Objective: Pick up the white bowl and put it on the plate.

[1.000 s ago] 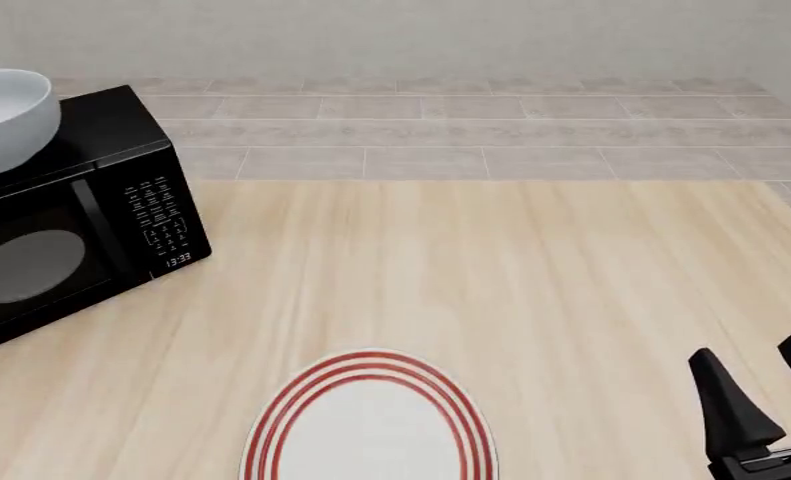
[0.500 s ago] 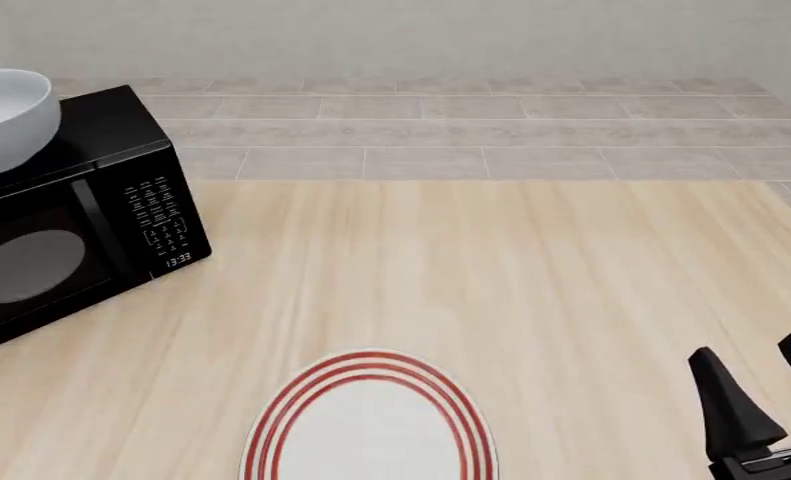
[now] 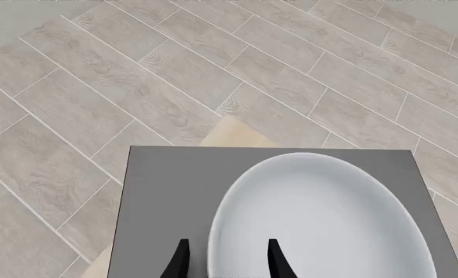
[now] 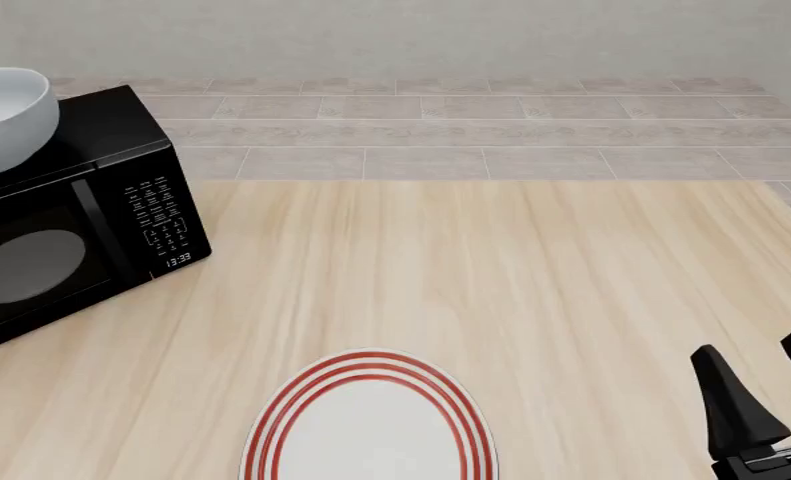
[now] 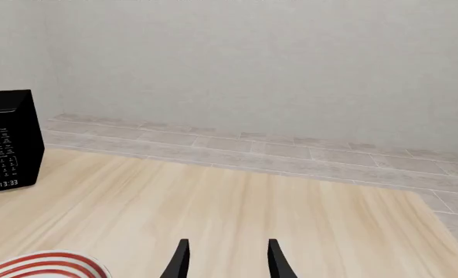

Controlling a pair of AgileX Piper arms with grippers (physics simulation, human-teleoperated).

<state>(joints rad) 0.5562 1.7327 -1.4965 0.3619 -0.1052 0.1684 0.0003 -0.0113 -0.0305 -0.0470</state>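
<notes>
One white bowl (image 4: 4, 115), one plate (image 4: 368, 425), one microwave (image 4: 68, 215).

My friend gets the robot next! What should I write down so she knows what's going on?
Left gripper: open, its fingers straddling the near rim of the white bowl, not closed on it.
Right gripper: open, empty, low at the table's right side.
The bowl sits on top of the black microwave, far left.
The plate lies bare at the table's near edge.
Done: nothing moved yet.
Left: grasp the bowl, lift it, set it on the plate.
</notes>
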